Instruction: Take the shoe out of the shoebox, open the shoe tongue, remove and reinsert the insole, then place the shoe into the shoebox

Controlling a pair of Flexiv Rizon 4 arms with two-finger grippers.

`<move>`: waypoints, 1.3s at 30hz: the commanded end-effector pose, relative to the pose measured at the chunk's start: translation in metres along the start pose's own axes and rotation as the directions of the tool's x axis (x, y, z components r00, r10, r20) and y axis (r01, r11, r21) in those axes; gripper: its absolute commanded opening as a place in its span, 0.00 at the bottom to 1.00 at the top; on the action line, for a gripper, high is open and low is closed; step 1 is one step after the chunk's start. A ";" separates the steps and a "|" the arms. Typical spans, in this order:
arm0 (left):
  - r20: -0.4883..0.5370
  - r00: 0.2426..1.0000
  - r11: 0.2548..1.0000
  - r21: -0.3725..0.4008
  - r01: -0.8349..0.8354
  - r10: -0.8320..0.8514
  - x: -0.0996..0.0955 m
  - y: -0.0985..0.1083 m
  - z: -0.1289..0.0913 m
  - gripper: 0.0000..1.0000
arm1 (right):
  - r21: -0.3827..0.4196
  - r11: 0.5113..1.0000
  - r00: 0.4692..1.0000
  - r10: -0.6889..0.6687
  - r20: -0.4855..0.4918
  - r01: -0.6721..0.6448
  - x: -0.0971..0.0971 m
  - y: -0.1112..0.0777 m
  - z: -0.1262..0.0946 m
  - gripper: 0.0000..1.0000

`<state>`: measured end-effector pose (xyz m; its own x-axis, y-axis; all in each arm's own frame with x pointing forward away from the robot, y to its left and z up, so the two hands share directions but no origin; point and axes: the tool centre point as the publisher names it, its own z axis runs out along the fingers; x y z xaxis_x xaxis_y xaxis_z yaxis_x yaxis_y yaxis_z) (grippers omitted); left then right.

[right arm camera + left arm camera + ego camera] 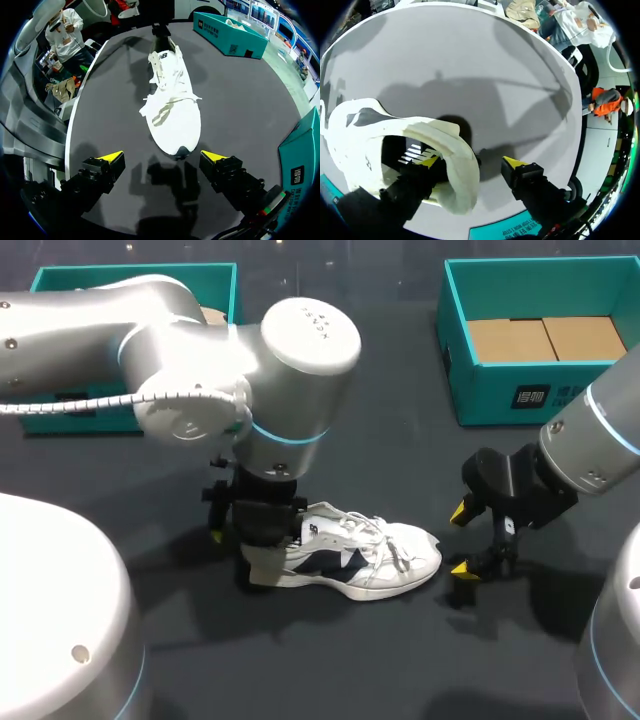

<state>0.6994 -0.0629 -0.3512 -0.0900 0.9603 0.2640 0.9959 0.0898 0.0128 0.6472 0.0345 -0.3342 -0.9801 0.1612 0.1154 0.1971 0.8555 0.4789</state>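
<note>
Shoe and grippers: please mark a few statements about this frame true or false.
1. The shoe lies on the table. True.
2. The right gripper is shut on the shoe. False: it is open, just off the toe and not touching it.
3. One finger of the left gripper is inside the shoe's heel opening. True.
4. The right-hand box holds a second shoe. False: only brown cardboard shows inside.

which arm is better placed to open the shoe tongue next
Probably right: the right gripper hangs open just off the toe of the shoe, facing along its laces. The left gripper straddles the heel, one finger inside, better suited to steadying.
</note>
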 end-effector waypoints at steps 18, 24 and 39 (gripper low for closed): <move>0.206 0.917 0.918 0.284 0.278 -0.341 0.085 -0.013 -0.083 1.00 | 0.001 1.000 1.000 0.000 0.003 0.000 0.001 0.000 0.001 1.00; 0.189 0.882 0.858 0.387 0.337 -0.432 0.094 -0.009 -0.076 1.00 | 0.001 1.000 1.000 0.000 0.003 0.000 0.001 0.000 0.001 1.00; 0.019 0.769 0.517 0.752 0.410 -0.638 0.114 0.004 -0.046 1.00 | 0.001 1.000 1.000 0.000 0.003 0.000 0.001 0.000 0.001 1.00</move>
<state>0.6855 0.0346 -0.2739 -0.6802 0.7230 0.1209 0.5955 0.6412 -0.4840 0.6472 0.0345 -0.3342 -0.9801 0.1613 0.1154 0.1971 0.8555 0.4789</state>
